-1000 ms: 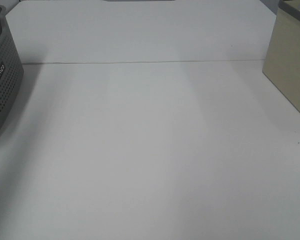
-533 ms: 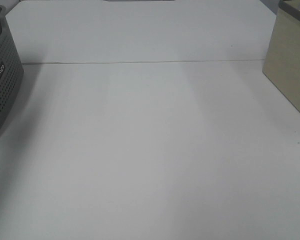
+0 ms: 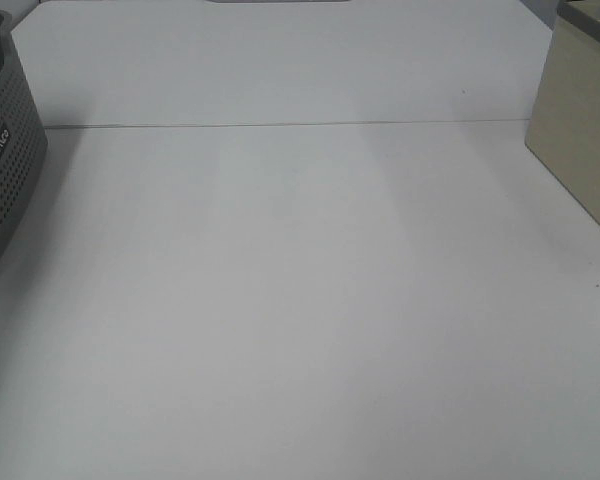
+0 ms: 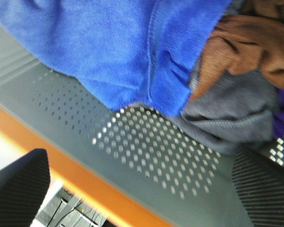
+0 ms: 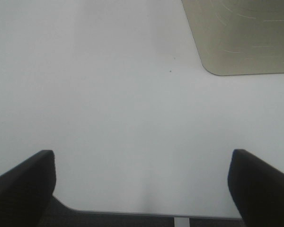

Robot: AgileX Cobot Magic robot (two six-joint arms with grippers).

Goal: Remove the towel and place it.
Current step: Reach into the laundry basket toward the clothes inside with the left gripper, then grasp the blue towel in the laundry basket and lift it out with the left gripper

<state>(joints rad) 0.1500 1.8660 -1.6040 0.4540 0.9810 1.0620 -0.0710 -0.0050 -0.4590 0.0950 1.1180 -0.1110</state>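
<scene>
The royal-blue plush towel (image 4: 118,42) lies bunched inside the grey perforated basket (image 4: 151,146), on top of a brown cloth (image 4: 246,42) and a grey cloth (image 4: 236,113). My left gripper (image 4: 139,161) is open and hangs over the basket's wall, a short way from the towel's lower fold and not touching it. My right gripper (image 5: 141,158) is open and empty over the bare white table (image 5: 109,94). In the high view neither gripper shows, and the towel is hidden inside the basket (image 3: 5,170) at the left edge.
A beige box (image 3: 580,130) stands at the right edge of the table; its rounded corner also shows in the right wrist view (image 5: 236,33). A seam (image 3: 280,125) runs across the white table (image 3: 300,300) towards the back. An orange strip (image 4: 85,182) runs beside the basket.
</scene>
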